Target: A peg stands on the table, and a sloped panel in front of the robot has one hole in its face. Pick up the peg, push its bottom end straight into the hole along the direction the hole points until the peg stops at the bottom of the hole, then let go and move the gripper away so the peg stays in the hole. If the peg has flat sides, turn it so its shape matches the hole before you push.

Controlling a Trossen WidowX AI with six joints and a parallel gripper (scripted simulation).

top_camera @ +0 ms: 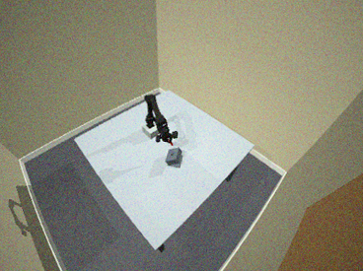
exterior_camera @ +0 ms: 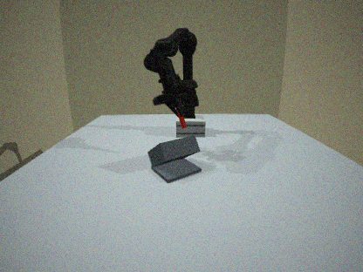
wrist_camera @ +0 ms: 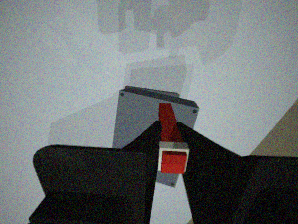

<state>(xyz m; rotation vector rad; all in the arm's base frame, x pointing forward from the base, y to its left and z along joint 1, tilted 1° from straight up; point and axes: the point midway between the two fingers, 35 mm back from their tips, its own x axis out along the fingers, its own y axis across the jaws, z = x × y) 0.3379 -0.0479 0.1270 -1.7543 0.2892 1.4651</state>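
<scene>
The red peg (top_camera: 171, 143) (exterior_camera: 183, 122) (wrist_camera: 174, 162) has a square end with a pale collar, seen nearest the camera in the wrist view. My gripper (top_camera: 168, 140) (exterior_camera: 179, 114) (wrist_camera: 167, 126) is shut on the peg and holds it tilted, above the table. The grey sloped panel block (top_camera: 173, 157) (exterior_camera: 180, 148) (wrist_camera: 136, 117) stands on its flat base plate. In the exterior view the peg's lower end shows above and behind the block, apart from it. In the wrist view the peg and fingers cover part of the panel face, and I cannot make out the hole there.
A pale box (top_camera: 149, 131) (exterior_camera: 190, 129) with dark lines sits on the white table (top_camera: 162, 207) (exterior_camera: 183, 218), near the arm's base and behind the panel block. Shadows of the arm and block lie across the table.
</scene>
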